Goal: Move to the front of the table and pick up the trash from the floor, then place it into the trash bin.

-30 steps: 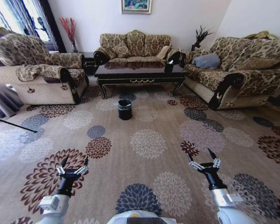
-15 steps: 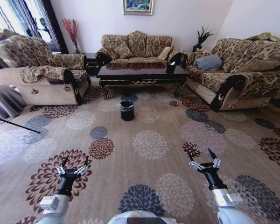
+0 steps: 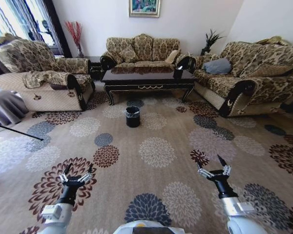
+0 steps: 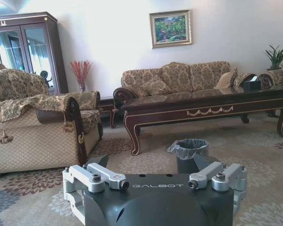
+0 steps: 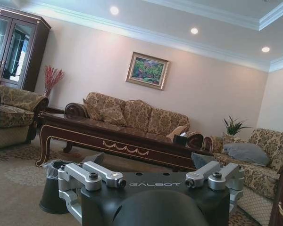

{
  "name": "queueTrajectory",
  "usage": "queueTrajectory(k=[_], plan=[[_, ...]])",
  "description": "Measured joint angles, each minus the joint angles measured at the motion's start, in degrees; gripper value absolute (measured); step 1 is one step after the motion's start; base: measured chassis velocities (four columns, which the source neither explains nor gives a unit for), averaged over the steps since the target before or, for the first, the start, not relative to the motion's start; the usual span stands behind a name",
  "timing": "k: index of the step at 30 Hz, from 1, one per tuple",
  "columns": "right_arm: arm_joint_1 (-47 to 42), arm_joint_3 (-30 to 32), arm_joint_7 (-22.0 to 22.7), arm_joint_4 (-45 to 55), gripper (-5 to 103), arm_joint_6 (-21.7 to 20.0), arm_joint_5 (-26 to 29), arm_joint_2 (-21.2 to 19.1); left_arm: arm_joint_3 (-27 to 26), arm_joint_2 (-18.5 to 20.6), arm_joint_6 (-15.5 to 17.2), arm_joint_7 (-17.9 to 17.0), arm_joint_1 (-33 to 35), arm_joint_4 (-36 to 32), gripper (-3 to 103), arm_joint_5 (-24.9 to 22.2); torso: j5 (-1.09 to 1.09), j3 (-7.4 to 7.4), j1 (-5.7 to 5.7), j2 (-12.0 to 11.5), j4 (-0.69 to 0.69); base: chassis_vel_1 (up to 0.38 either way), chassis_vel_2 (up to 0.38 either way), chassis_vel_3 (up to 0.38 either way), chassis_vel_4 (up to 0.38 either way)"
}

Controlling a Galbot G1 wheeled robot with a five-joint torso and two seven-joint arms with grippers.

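The dark brown table (image 3: 147, 78) with gold trim stands at the far side of the flowered carpet, in front of the back sofa. On the carpet just before it stands the small black trash bin (image 3: 132, 116), its liner folded over the rim. I cannot make out the trash on the patterned floor. My left gripper (image 3: 79, 168) and right gripper (image 3: 210, 164) hang low and near me, both open and empty, far from the bin. The left wrist view shows the table (image 4: 207, 101) and bin (image 4: 188, 153) ahead. They also appear in the right wrist view, table (image 5: 118, 141) and bin (image 5: 54, 186).
Patterned sofas flank the carpet at left (image 3: 39, 78) and right (image 3: 249, 78), with a third one (image 3: 141, 48) behind the table. A thin black rod (image 3: 14, 130) lies on the floor at far left, beside a grey draped shape (image 3: 2, 105). Open carpet stretches between me and the bin.
The whole head view has shifted slightly, so the camera moved; the table and bin sit a touch lower and further right in the picture. Both arms keep their pose.
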Motion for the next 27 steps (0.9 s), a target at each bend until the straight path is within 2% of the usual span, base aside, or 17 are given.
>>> queueTrajectory(k=[17,27], plan=[[0.0,0.0,0.0,0.0,100,0.0,0.0,0.0,0.0,0.0,0.0,0.0,0.0,0.0,100,0.0,0.0,2.51,1.54,4.1,0.0,0.0,0.0,0.0,0.0],[0.0,0.0,0.0,0.0,100,0.0,0.0,0.0,0.0,0.0,0.0,0.0,0.0,0.0,100,0.0,0.0,3.39,2.18,5.6,0.0,0.0,0.0,0.0,0.0]])
